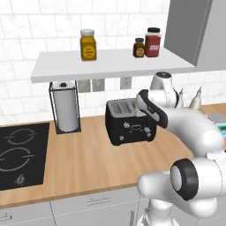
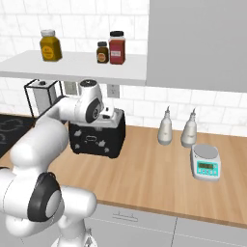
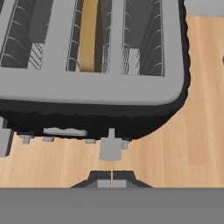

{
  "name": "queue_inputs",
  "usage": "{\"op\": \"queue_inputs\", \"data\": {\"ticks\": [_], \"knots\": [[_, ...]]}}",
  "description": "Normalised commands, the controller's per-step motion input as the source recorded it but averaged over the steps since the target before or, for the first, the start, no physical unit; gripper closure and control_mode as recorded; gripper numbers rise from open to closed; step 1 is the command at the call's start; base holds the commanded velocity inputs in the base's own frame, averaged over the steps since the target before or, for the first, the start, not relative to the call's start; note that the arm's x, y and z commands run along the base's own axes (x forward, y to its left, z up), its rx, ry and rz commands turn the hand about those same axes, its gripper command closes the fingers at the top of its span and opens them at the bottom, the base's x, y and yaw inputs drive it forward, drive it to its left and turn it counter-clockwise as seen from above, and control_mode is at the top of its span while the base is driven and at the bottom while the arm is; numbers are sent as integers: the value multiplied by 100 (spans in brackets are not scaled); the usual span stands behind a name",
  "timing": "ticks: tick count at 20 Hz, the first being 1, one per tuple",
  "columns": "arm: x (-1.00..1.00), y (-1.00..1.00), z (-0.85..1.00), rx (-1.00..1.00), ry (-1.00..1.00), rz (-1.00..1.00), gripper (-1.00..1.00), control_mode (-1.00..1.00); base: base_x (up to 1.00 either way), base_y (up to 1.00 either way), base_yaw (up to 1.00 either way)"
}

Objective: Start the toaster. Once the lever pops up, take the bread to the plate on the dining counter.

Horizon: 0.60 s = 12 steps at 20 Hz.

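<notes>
**Ana:** Wood counter under a white tiled wall, with a shelf of jars above. Where does the job stand?

**Ben:** Past its first step, I'd say. The toaster [image 1: 129,122] sits on the counter [image 1: 79,154] between the paper towel holder [image 1: 65,107] and the arm. The bread [image 3: 89,35] stands on edge down in one of the slots, seen from the hand camera, so it is loaded and the toaster is started as far as I can judge.

**Ana:** And the gripper?

**Ben:** The gripper [image 3: 111,183] has its two fingertips pressed together, nothing between them. It hangs over the toaster's front edge, just above a small grey lever [image 3: 110,148] that sticks out from the front face.

**Ana:** So closed fingers as a pusher?

**Ben:** That's my reading. To do it well, keep the tips clear of the lever tab and wait for it to pop up, without drifting sideways onto the little knobs beside it. The toaster looks light, so a slanted push could tip or slide it.

**Ana:** The plate?

**Ben:** Somewhere else; from these views I can't place it or the dining counter.
</notes>
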Motion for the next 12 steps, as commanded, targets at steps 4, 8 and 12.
{"op": "queue_inputs", "data": {"ticks": [4, 8, 12], "knots": [[-1, 0, 7, -1, 0, 0, 100, -100, 0, 0, 0], [-7, 0, 0, 0, 0, 0, 100, -100, 0, 0, 0], [-33, 6, 0, 0, -5, 2, 100, -100, 0, 0, 0]]}}
